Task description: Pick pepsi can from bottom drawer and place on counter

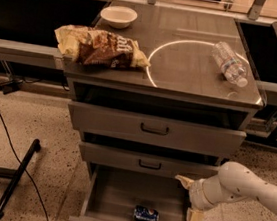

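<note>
Gripper [186,205] fingers, cream and blunt, stand spread apart at the right side of the bottom drawer [118,193], holding nothing. One finger points up-left just under the middle drawer [147,162]. The other hangs down along the bottom drawer's right wall, and its tip seems to reach the front edge, though the lower part is hard to make out. Behind them the smooth white arm [250,184] runs off the right edge, so its far part is cut off.

The pepsi can [146,214] lies on its side on the plain grey drawer floor, near the front lip. It is a small blue cylinder with white markings, left of the lower finger and apart from it. The drawer front is cut off by the bottom edge.

The middle drawer and the top drawer [154,129] are matte grey metal, each with a dark handle. The top one is pulled out slightly, leaving a dark gap beneath the counter [183,70].

The counter is flat, dull brown-grey metal marked with a thin white circle [158,54]. A crumpled brown and yellow chip bag [101,47] overhangs its left side. A shallow pale bowl [118,16] sits behind the bag. A clear ribbed water bottle [229,63] lies on its side across the circle's right edge.

A black cable [11,140] trails over the speckled floor [41,121] at left.
</note>
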Controlling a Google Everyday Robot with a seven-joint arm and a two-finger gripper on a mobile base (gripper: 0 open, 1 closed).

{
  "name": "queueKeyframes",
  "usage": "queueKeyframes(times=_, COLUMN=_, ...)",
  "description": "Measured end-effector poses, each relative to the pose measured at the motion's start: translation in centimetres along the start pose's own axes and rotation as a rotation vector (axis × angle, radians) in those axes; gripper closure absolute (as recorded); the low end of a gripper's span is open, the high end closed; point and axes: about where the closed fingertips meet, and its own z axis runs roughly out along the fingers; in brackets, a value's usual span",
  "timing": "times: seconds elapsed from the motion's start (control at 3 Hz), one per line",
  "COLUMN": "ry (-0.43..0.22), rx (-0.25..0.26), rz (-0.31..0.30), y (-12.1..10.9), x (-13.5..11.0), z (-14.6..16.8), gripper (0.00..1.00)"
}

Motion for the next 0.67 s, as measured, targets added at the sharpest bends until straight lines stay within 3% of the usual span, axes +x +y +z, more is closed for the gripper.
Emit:
queueKeyframes(times=0.33, ry=-0.012, rx=-0.012, rz=0.038, y=0.9, x=0.8, z=1.8, gripper=0.00)
queueKeyframes(times=0.67, ry=-0.026, rx=-0.035, rz=0.076, y=2.7, x=1.6, z=5.3, gripper=0.18)
